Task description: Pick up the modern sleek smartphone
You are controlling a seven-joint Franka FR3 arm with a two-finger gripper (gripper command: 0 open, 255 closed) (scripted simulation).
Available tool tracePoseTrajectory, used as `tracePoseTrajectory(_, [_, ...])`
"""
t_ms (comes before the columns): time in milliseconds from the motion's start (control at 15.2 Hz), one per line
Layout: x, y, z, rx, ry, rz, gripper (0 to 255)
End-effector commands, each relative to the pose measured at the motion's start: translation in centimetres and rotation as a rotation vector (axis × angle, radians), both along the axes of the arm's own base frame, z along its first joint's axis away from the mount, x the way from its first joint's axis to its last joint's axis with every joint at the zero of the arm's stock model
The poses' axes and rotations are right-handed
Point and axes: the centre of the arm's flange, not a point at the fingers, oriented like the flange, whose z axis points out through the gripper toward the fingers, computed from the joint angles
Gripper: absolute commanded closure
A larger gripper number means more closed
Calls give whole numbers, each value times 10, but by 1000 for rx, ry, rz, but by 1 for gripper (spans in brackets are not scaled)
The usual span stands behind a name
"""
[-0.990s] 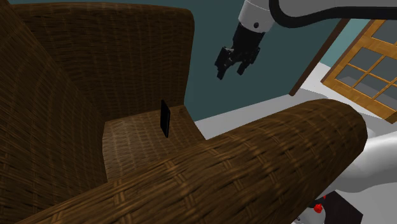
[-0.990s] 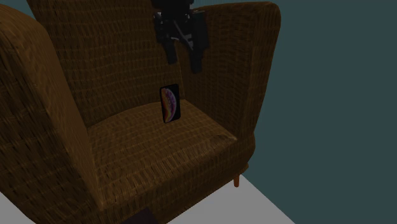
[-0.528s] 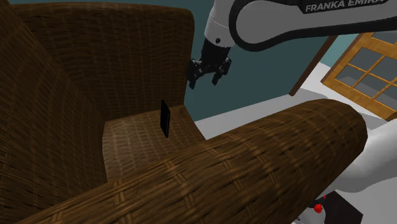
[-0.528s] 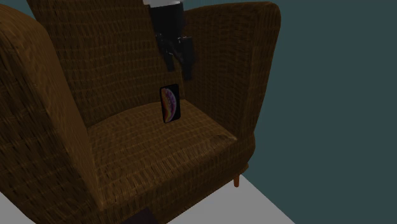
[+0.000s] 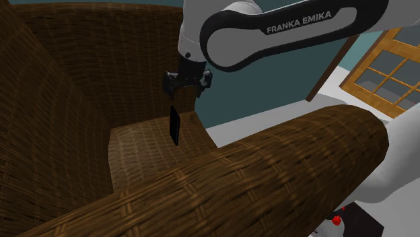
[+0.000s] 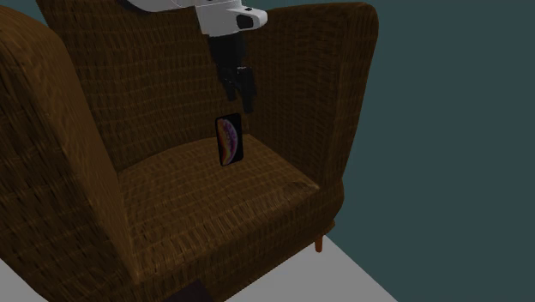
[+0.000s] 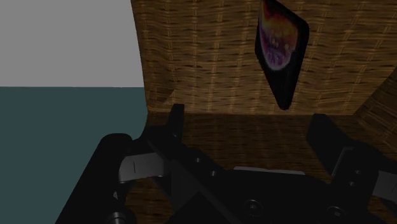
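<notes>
The gripper (image 5: pixel 183 93) hangs just above the phone (image 5: pixel 174 125), and its two fingers (image 7: pixel 175 118) stand apart with nothing between them. It holds nothing.

The phone stands up on its short end near the middle of the chair (image 6: pixel 214 206) seat, clear of the chair's back. It does not lean on the back. Its long side runs up and down, tipped only a little. In the second exterior view its bright screen (image 6: pixel 229 139) faces out over the seat, and the gripper (image 6: pixel 240 101) is right over its top edge, a bit toward that view's right. In the shoulder view the phone looks like a thin dark strip, because we see it from the side.

In the wrist view the phone (image 7: pixel 280 51) lies ahead of the gripper (image 7: pixel 248 127). It is closer to one finger than to the other, so it is not lined up in the gap yet.

I think the gripper has to go down and slide over a little (not much), so the thin phone sits between the fingers. Then it can squeeze the flat faces.

There are no boxes or bowls here. The seat holds the phone.
</notes>
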Motion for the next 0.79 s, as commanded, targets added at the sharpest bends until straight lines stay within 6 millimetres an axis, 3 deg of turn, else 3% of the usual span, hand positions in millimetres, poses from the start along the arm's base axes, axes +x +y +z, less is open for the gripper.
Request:
tracePoseTrajectory(0, [13,19,-12,6,-7,-19,0])
tracePoseTrajectory(132, [25,35,-22,10,-12,-32,0])
tracePoseTrajectory(726, [25,35,-62,10,-12,-32,0])
